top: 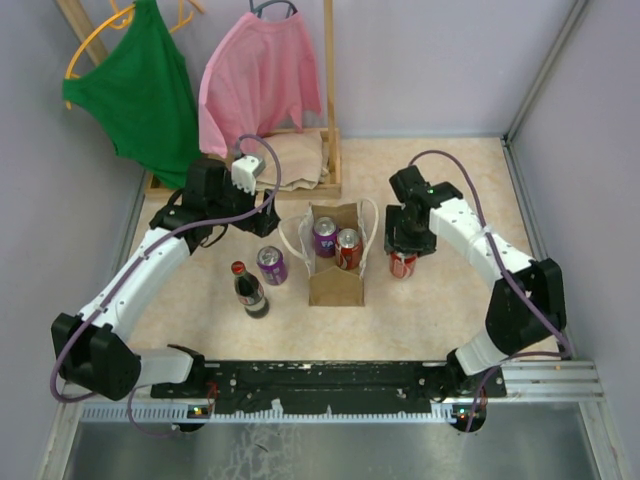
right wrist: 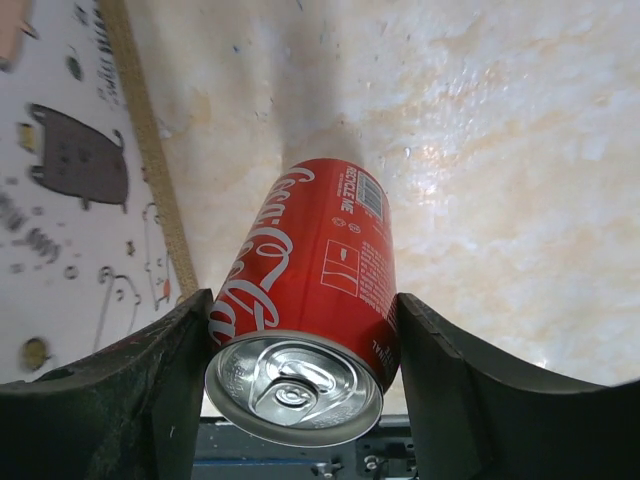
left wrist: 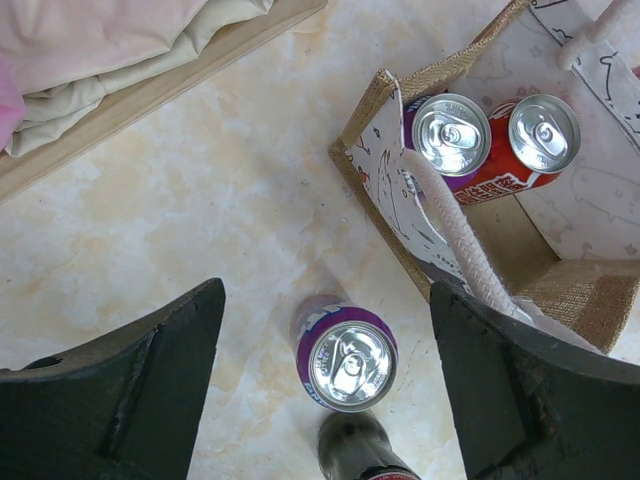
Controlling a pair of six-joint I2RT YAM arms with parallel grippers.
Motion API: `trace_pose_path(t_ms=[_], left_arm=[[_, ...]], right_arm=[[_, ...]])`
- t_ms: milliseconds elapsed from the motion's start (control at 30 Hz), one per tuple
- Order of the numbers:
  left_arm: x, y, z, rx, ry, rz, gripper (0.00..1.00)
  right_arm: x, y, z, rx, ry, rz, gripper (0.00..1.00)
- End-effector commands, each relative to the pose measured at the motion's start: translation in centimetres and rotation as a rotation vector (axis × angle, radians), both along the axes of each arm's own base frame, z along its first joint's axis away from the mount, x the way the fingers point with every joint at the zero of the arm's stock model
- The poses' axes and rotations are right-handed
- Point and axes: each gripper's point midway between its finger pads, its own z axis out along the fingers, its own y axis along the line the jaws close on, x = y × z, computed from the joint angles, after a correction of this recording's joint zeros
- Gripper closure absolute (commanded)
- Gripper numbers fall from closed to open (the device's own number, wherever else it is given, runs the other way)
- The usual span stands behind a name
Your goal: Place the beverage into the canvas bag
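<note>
**Red can is gripped beside the bag**

A few things could go wrong from here. The bottle (top: 249, 290) and the purple can (top: 272, 265), left of the bag, could be knocked over if the left arm is swung low. The canvas bag (top: 335, 288) could be bumped and tipped if the red can (right wrist: 318, 265) is carried across too low, because the bag's top edge is higher than a can. A rope handle (left wrist: 452, 222) could be caught too. Little room is left inside, as a second purple can (top: 325, 235) and a second red can (top: 347, 248) are already stood in the bag. The red can could also be dropped if it is pinched too lightly.

The left arm is bent out over the table, left of the bag. The left gripper (left wrist: 327, 300) is held wide open above the purple can, and nothing is gripped by it. The right arm is reached in from the right side. The right gripper (right wrist: 302, 300) is pointed down and closed on the red can, just right of the bag. Whether the can is lifted off the table cannot be told for sure.
</note>
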Motion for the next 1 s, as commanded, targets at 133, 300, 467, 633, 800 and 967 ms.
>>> trace_pose_path(t_ms=[133,300,467,633,800,967], left_arm=[[0.2,-0.3,0.0,-0.011,-0.001,-0.014,0.11],[0.0,-0.2,-0.1,-0.011,0.0,-0.014,0.11],[0.0,-0.3,0.0,-0.016,0.001,-0.016,0.11],[0.0,-0.4,0.1,-0.019,0.002,-0.018,0.11],[-0.1,-0.4,-0.1,-0.02,0.008,-0.018,0.11],[-0.3,-0.3,-0.3,-0.019,0.014,-0.017,0.11]], right_arm=[[5.5,-0.9,13.6,0.003,-0.347,-0.027,1.0],[8.2,-0.8,21.0,0.016,-0.527,-0.018,1.0],[9.9,0.8,26.4,0.101,-0.663,0.029,1.0],[10.2,4.6,29.0,0.229,-0.69,0.108,1.0],[9.8,8.8,28.0,0.25,-0.63,0.188,1.0],[8.0,12.3,25.4,0.252,-0.553,0.258,1.0]])
